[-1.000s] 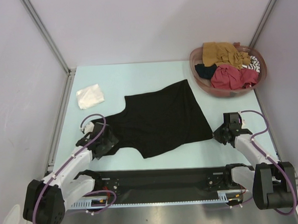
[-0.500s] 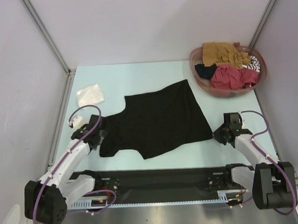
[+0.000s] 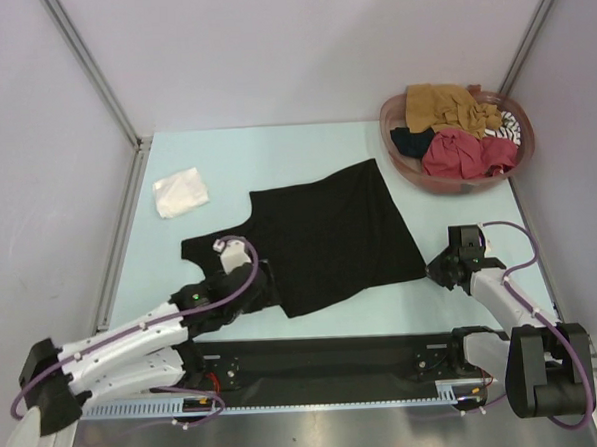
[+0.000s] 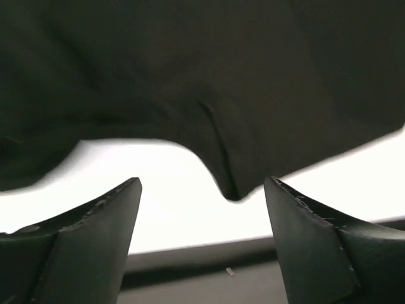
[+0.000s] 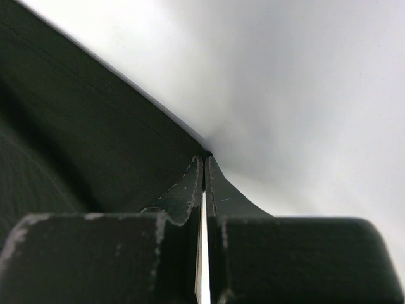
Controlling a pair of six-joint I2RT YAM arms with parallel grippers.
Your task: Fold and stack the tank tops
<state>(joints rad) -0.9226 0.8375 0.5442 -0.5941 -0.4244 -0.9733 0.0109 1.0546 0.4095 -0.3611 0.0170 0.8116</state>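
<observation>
A large black tank top [image 3: 329, 232] lies spread flat in the middle of the table. My left gripper [image 3: 265, 291] is low at its near-left edge. In the left wrist view the left gripper [image 4: 202, 190] stands open, with a flat-lying corner of the black tank top [image 4: 228, 126] just ahead between the fingertips [image 4: 114, 202], not gripped. My right gripper [image 3: 436, 268] is shut at the top's near-right corner. Its tips [image 5: 204, 158] meet at the cloth's edge [image 5: 95, 126]; whether cloth is pinched does not show. A folded white tank top [image 3: 181, 193] lies at the far left.
A round reddish-brown basket [image 3: 403, 163] at the back right holds mustard [image 3: 442, 104], red [image 3: 465, 155], striped and dark tank tops. A black rail [image 3: 326, 357] runs along the near edge between the arm bases. Metal frame posts stand at both back corners.
My left arm has swung from the black top's left strap down and right to its near edge. That strap now lies spread out to the left. The right arm has not moved.
</observation>
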